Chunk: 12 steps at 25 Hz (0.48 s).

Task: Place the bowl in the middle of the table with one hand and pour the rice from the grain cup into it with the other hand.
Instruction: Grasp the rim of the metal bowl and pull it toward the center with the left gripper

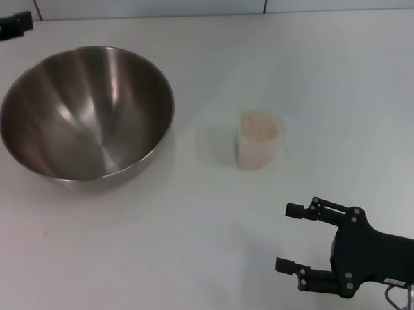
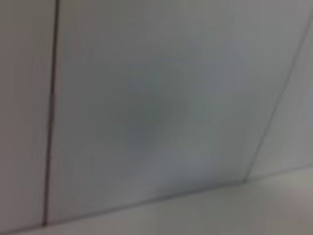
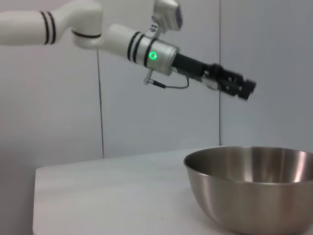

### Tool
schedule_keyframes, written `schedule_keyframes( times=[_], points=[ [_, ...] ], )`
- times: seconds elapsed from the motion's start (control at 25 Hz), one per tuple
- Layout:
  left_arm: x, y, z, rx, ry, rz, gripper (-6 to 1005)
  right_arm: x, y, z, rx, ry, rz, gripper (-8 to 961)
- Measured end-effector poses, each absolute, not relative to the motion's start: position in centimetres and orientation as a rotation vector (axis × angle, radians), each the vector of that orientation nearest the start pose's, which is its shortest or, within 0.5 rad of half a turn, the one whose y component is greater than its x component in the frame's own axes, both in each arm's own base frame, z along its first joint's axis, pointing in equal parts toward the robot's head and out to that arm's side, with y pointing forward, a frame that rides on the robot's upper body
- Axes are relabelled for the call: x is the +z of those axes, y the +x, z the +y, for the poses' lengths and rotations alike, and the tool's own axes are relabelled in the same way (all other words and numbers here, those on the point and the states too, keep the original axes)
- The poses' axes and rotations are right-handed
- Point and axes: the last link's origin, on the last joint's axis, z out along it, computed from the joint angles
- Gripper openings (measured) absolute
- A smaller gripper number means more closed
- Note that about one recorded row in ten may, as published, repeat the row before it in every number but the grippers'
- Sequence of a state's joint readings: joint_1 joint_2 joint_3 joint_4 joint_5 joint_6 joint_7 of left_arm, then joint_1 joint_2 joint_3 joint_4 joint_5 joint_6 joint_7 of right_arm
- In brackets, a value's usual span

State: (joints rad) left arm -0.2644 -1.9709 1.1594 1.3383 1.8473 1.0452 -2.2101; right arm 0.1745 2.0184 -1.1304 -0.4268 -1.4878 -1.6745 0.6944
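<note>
Stainless steel bowl (image 1: 87, 114) sits on the left side of the white bench (image 1: 336, 78), upright and with nothing visible inside it. Right of it, a little apart, the grain cup (image 1: 257, 141) stands upright and is filled to the brim with rice (image 1: 258, 125) (pale beige grains, heaped level with the rim). Bowl and cup aren't touching, there's a strip of bare bench between them.

Right gripper (image 1: 293, 237) is at the near right, well short of the cup, with its two black fingers spread apart and nothing between them, pointing left across the bench.

Left gripper (image 3: 238, 86) is up in the air beyond the bowl's far left rim, clear of it. Can't tell if its fingers are apart or together. Only a black sliver of it shows at the head view's far left edge. White wall panels (image 2: 161, 107) run behind the bench.
</note>
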Motion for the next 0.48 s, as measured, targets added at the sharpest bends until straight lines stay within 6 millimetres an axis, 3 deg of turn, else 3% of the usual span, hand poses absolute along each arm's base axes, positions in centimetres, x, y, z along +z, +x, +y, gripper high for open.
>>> schedule_keyframes(
  times=[0.2, 0.48],
  points=[
    [9.3, -24.9, 38.3, -0.302, -2.204, -1.07, 861, -2.6, 31.7, 20.2, 0.912, -2.648, 0.223, 778],
    [7.6, -26.4, 39.0, -0.164, -2.232, -1.155, 840, -2.7, 31.7, 20.1, 0.908, -2.655, 0.222, 777]
  ],
)
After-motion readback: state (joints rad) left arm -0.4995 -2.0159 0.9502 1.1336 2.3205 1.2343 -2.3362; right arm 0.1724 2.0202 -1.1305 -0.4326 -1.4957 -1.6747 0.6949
